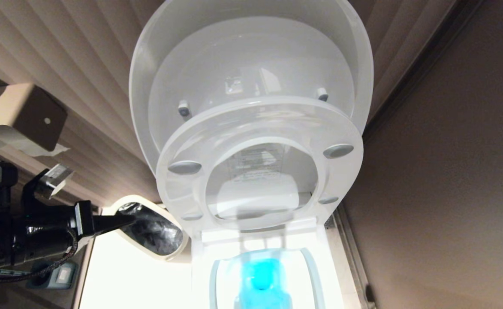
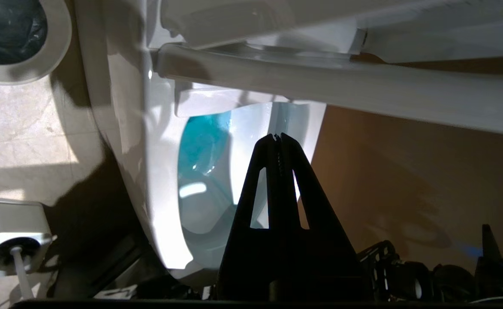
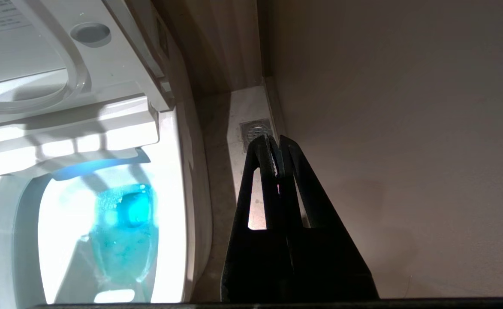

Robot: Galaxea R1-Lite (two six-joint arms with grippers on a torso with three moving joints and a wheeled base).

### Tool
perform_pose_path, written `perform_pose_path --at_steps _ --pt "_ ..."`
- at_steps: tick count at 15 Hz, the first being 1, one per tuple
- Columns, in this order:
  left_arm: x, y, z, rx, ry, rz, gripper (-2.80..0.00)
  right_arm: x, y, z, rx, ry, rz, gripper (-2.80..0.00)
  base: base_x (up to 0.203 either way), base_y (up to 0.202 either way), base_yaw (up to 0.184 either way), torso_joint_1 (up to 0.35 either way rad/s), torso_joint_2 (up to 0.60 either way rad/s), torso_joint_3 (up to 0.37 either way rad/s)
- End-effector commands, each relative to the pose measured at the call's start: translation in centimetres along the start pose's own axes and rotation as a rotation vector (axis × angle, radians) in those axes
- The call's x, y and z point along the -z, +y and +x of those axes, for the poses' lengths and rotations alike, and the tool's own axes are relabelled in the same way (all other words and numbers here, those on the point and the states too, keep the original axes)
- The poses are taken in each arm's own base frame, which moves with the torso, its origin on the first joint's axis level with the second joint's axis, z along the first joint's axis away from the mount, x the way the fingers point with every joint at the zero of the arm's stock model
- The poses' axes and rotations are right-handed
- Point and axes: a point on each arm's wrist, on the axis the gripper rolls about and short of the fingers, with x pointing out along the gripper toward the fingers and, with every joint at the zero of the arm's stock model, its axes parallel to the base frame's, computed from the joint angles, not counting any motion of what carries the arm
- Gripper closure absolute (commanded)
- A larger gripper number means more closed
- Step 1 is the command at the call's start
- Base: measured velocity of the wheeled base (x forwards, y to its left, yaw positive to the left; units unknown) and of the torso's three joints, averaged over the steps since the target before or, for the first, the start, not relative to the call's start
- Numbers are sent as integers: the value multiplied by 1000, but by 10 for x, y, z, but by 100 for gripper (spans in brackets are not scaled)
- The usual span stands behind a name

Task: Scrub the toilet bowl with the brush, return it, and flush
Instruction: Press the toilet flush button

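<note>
Dim walls; floor blown out; toilet bowl glares blue.

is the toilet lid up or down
Up. The lid and the seat are both raised, leaving the toilet bowl open with blue water showing inside.

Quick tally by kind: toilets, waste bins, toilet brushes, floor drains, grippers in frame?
Toilet bowl: 1, seat and lid raised
Waste bin: 1, black liner
Brush: 1, in its white holder
Floor drain: 1
Grippers: 2, left gripper and right gripper, both shut and empty
Total: 6
</note>
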Motion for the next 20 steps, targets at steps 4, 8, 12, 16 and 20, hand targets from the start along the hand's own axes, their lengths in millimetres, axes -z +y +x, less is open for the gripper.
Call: perform_pose_path --at_steps 4,8,12,16,20 --pt "-19 62 17 123 68 -131 0 0 0 0 -1 0 1 0 0 0 0 0 0 0" --pt "-14 109 43 148 133 -107 0 0 0 0 -1 0 -1 0 0 0 0 0 0 0" --pt "-14 145 66 156 111 -69 0 0 0 0 -1 0 1 0 0 0 0 0 0 0" --pt "-23 177 76 122 75 -81 0 0 0 0 -1 0 -1 0 0 0 0 0 0 0" --pt "-47 189 95 113 48 -82 0 0 0 0 0 0 1 0 0 0 0 0 0 0"
